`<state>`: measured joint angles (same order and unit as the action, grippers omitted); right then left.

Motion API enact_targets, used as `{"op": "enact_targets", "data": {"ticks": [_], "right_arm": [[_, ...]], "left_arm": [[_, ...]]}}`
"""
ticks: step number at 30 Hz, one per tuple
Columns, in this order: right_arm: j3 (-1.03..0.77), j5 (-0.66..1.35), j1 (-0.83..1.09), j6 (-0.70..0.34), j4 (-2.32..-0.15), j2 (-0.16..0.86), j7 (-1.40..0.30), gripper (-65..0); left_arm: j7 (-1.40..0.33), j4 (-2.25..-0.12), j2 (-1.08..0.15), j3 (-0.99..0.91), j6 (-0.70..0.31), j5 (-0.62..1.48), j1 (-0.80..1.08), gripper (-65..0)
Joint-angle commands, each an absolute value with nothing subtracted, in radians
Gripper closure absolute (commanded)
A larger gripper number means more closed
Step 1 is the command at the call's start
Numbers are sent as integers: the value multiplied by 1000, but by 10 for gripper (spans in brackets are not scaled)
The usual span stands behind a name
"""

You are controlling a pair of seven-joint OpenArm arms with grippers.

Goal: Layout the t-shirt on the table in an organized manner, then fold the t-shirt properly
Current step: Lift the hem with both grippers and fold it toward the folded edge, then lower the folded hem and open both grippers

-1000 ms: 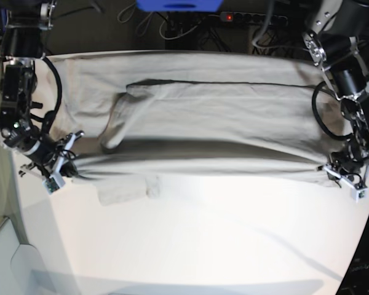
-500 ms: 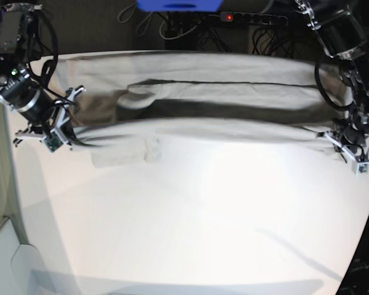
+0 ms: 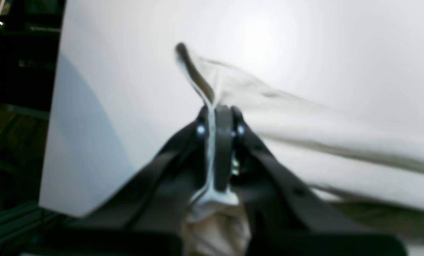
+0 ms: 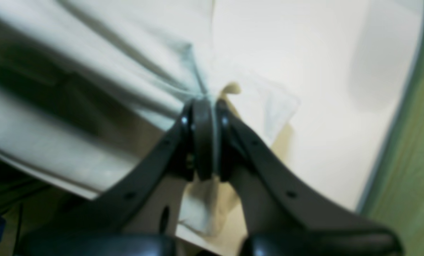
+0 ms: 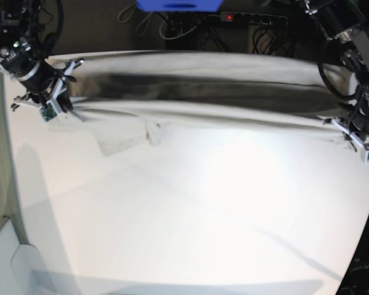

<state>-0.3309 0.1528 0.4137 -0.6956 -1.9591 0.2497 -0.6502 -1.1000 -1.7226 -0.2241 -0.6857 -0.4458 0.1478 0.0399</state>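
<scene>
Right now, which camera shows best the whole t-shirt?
The base view: the t-shirt stretches across the table between both grippers. The left wrist view shows only the part of it near the left gripper, the right wrist view only the part near the right gripper.

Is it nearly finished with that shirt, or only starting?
Only partway. Done: each end effector, left and right, is clamped on an edge of the t-shirt. In hand: the shirt is stretched between them across the table. Left: smoothing it flat and finishing the fold.

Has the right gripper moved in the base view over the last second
Yes. The right gripper, clamped on the t-shirt, has travelled up the frame toward the table's far edge, pulling the cloth along.
</scene>
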Motion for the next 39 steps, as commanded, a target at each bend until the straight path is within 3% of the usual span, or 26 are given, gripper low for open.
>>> {"op": "enact_targets", "data": {"ticks": [1,23,28,30,33,36,39], "right_arm": [[-335,156,427,-698,-1977,252,-631,0],[-263,154,512,-698,-1969,254,-638,0],[-262,114,533,-698,-1975,269,-639,-133],[-260,76,533,-698,-1975,268,-639,-214],[-268,36,539,-698,-1977,271,-639,-307],[-291,30,541,-698,-1979,274,-639,-324],[-369,35,535,-698,-1994,269,-639,-327]], "left_arm": [[-1089,-1745,-236,-693,-441,145,41,-5],[-1047,-1621,-237,-687,-441,134,160,-9],[-989,-1596,-237,-687,-441,87,165,-17],[-989,-1596,-237,-687,-441,73,165,-65],[-989,-1607,-237,-691,-441,70,165,-203],[-989,-1612,-237,-694,-441,74,166,-336],[-989,-1613,-237,-696,-441,77,166,-421]]}}
